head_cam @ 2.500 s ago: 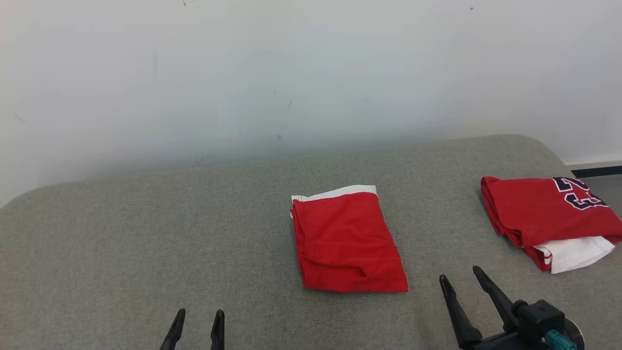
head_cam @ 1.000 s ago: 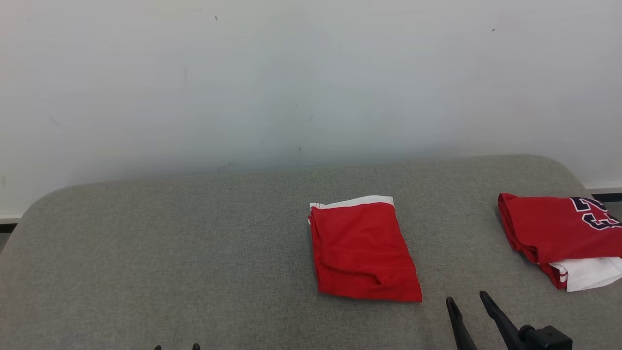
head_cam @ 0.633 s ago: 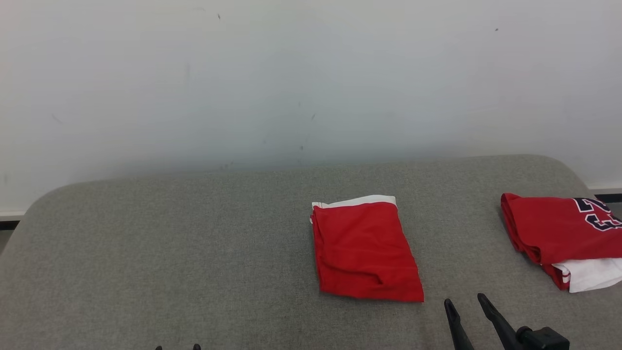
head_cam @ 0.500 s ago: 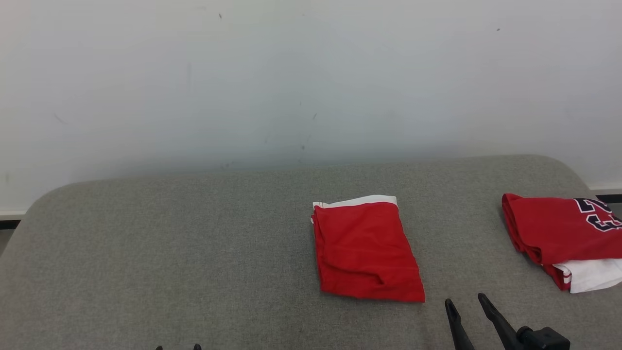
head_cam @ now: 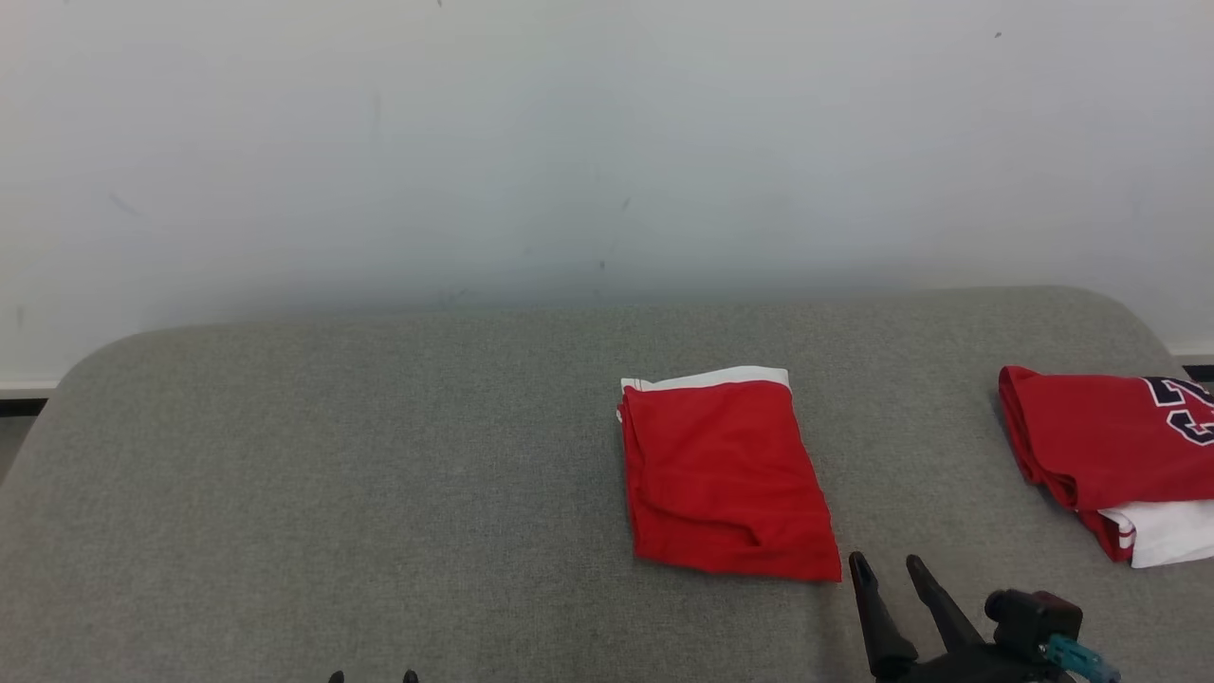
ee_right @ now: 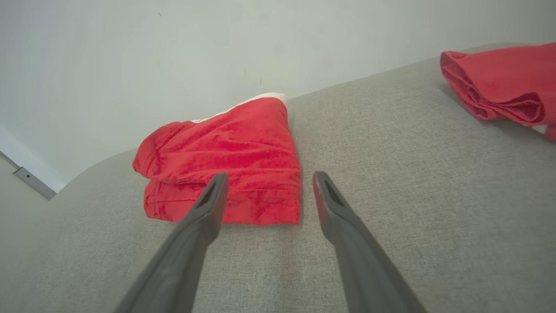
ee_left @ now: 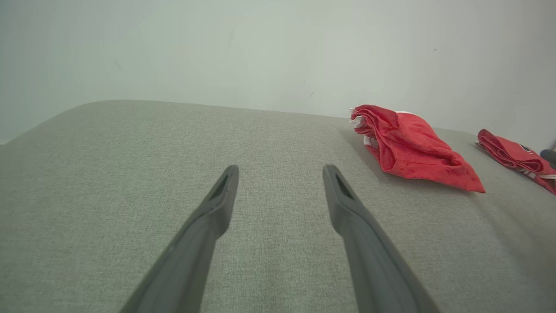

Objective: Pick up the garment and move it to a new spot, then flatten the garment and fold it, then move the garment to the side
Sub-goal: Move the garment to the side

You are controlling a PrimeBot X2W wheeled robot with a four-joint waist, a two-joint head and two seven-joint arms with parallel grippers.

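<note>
Surroundings: a second red garment [head_cam: 1100,446] with a dark number print and a white part lies at the right of the head view, well apart from the folded one. A pale wall [head_cam: 569,142] rises behind the grey worktop [head_cam: 285,455].
Cut off: the second garment runs past the right edge of the frame, so its print is only partly readable. The left jaws show only as two tips at the bottom edge of the head view.
Garment: the folded red garment [head_cam: 726,474], with a white band along its far edge, lies flat on the worktop, right of centre.
Garment and right jaws: its lower right corner is just beside the fingertips in the lower right of the head view. Whether they touch cannot be told.
Garment and left jaws: it sits in the upper right of the left wrist view, well apart.
Left jaws: spread wide, holding nothing.
Right jaws: spread wide, holding nothing.
</note>
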